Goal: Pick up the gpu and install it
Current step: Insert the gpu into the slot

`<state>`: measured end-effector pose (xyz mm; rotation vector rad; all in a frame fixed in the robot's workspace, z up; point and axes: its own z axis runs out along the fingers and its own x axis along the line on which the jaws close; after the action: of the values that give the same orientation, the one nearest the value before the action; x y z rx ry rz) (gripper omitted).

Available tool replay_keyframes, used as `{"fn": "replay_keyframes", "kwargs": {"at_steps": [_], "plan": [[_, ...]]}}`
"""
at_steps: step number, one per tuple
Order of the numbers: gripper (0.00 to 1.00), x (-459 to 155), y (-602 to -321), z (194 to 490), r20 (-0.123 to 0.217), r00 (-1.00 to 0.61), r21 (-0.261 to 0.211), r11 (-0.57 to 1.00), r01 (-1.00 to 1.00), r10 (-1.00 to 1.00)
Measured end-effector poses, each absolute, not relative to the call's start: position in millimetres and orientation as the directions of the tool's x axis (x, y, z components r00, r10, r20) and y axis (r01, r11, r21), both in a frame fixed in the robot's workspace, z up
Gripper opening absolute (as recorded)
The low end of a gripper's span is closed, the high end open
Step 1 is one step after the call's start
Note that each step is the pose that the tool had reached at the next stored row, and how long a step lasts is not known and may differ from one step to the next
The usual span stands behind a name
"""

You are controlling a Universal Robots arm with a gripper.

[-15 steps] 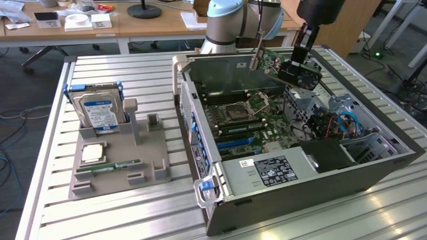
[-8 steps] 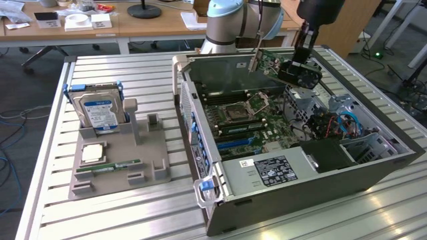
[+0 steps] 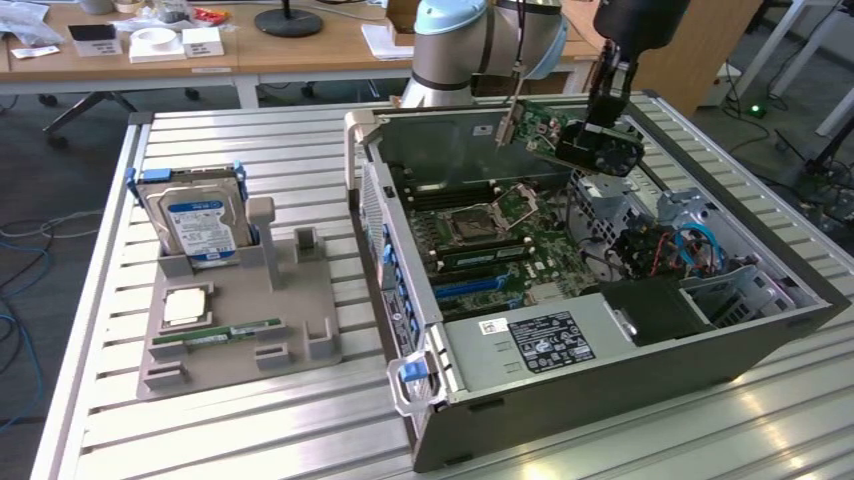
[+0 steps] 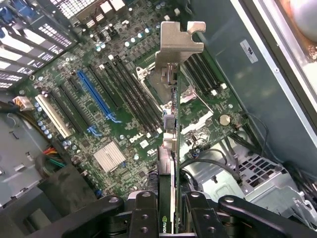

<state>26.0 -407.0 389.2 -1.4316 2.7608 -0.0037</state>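
We have the gpu off the table and in the air. It hangs tilted over the far part of the open computer case, toward the exterior view's right and well clear of the motherboard below. The gripper grips it at the cooler end. In the wrist view the fingers are clamped on either side of the card's thin edge, with the silver end bracket pointing away from the camera.

We judge the main risk to be alignment. The card sits at an angle, so its lower edge could meet the blue slot crooked and jam, or come down on a neighbouring slot. The bracket could catch the case's far wall on the way down. The loose cables on the exterior view's right could snag the cooler. Because the grip is on a narrow edge, any such contact might twist the card between the fingers.
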Motion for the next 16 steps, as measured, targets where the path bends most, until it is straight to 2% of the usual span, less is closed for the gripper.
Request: {"fn": "replay_keyframes", "kwargs": {"at_steps": [16], "plan": [[0.26,25.9,-406.9,388.3,-0.025,-0.557,-0.018,0.557,-0.83,-0.83]]}}
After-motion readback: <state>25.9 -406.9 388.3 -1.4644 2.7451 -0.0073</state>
